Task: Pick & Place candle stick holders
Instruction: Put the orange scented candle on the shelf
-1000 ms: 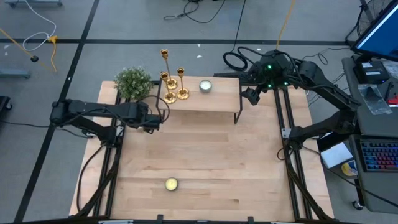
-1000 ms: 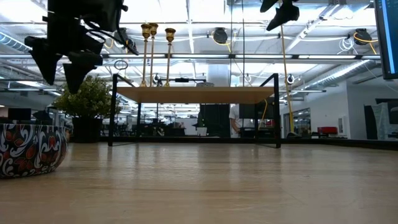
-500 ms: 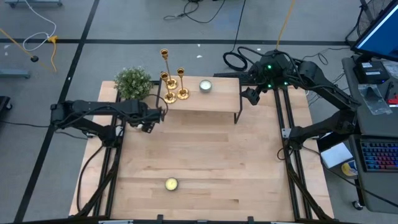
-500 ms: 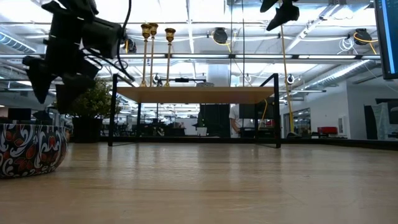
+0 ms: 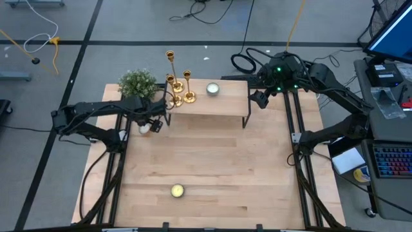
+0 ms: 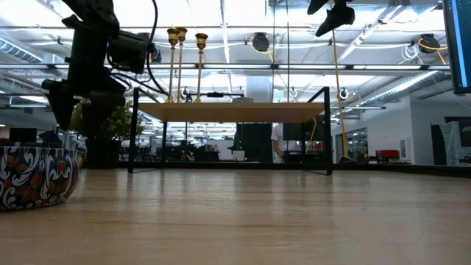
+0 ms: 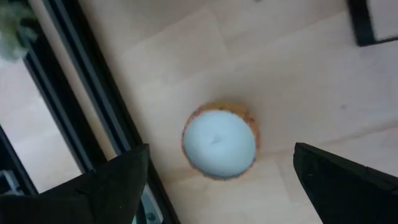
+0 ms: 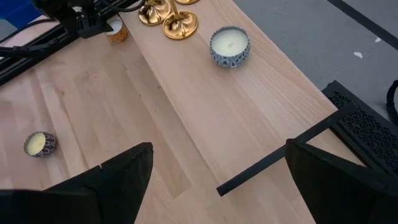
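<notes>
Three gold candle stick holders (image 5: 179, 93) stand on their round bases at the left end of a raised wooden shelf (image 5: 219, 104); in the low view their stems (image 6: 182, 62) rise from its top. My left gripper (image 5: 150, 122) hangs open just left of the shelf's left leg, pointing down over a small white candle (image 7: 219, 144), with one finger on either side and clear of it. My right gripper (image 5: 258, 98) waits open, high over the shelf's right end, and its view shows two of the gold bases (image 8: 168, 17).
On the shelf stands a white candle in a blue patterned tin (image 8: 230, 45). A green bushy plant (image 5: 137, 84) sits at the far left, beside the shelf. Another tin candle (image 5: 177, 191) lies near the front edge. Bare wood stretches between it and the shelf.
My left gripper has sunk toward the table and tipped more steeply down. It has stayed open. The small white candle now shows beneath it in the high view.
</notes>
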Robot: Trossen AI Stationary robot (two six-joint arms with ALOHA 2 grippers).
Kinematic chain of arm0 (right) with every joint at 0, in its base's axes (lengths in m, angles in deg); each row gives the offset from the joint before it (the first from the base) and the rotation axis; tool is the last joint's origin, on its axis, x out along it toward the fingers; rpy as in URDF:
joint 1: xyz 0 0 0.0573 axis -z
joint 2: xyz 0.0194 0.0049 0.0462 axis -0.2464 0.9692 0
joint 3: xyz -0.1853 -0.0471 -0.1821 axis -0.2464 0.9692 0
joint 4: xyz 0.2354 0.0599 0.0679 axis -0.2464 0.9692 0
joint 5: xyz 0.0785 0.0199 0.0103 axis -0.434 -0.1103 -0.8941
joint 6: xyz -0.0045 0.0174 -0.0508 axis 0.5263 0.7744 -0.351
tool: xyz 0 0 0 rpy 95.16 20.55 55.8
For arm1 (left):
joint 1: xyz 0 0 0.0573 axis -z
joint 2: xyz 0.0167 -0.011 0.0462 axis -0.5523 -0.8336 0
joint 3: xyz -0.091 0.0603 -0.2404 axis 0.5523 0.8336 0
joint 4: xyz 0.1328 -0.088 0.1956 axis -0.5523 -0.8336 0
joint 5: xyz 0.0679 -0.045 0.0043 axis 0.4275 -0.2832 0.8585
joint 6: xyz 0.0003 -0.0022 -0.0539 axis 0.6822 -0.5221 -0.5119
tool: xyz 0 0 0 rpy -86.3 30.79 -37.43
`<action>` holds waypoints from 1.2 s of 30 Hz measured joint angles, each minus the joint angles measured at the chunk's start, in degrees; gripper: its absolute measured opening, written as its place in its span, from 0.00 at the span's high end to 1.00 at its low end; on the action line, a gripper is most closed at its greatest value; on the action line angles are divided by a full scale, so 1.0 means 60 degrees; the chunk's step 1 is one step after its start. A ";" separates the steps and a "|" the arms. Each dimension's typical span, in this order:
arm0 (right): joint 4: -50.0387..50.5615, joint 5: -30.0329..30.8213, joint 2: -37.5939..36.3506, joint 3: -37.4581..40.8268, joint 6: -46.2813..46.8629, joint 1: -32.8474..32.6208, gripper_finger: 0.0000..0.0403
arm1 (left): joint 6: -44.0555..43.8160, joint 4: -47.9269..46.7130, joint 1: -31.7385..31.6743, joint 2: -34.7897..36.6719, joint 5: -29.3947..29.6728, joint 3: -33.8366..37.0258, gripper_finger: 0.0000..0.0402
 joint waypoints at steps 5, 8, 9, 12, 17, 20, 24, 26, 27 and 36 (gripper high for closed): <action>-0.0004 0.0004 0.0000 0.0000 0.0000 -0.0002 0.11 | -0.0180 0.0103 -0.0425 0.0004 -0.0760 0.0398 0.03; -0.0004 0.0029 0.0000 0.0000 0.0000 -0.0002 0.11 | -0.0666 0.0253 -0.0457 0.0004 -0.1005 0.0793 0.03; -0.0005 0.0034 0.0000 0.0000 0.0001 -0.0002 0.11 | -0.0769 0.0365 -0.0451 0.0006 -0.1000 0.0898 0.03; -0.0049 0.0040 0.0000 0.0000 0.0068 -0.0002 0.11 | -0.0807 0.0832 -0.0450 0.0026 -0.1008 0.1120 0.03; -0.0073 0.0039 0.0000 0.0000 0.0233 -0.0002 0.11 | -0.0781 0.1377 -0.0459 0.0016 -0.0768 0.1197 0.03; -0.0073 0.0040 0.0000 0.0000 0.0251 -0.0002 0.11 | -0.0793 0.1388 -0.0546 0.0007 -0.0563 0.1199 0.03; -0.0080 0.0040 0.0000 0.0000 0.0251 -0.0002 0.11 | -0.0600 0.1384 -0.0761 0.0007 -0.0505 0.1202 0.03; -0.0078 0.0040 0.0000 0.0000 0.0251 -0.0002 0.11 | -0.0552 0.1381 -0.0866 0.0007 -0.0504 0.1202 0.03; -0.0080 0.0040 0.0000 0.0000 0.0251 -0.0002 0.11 | -0.0515 0.1381 -0.0913 0.0007 -0.0506 0.1202 0.03; -0.0088 0.0040 0.0000 0.0000 0.0251 0.0000 0.11 | -0.0019 0.1750 -0.1240 0.0011 -0.0754 0.1544 0.03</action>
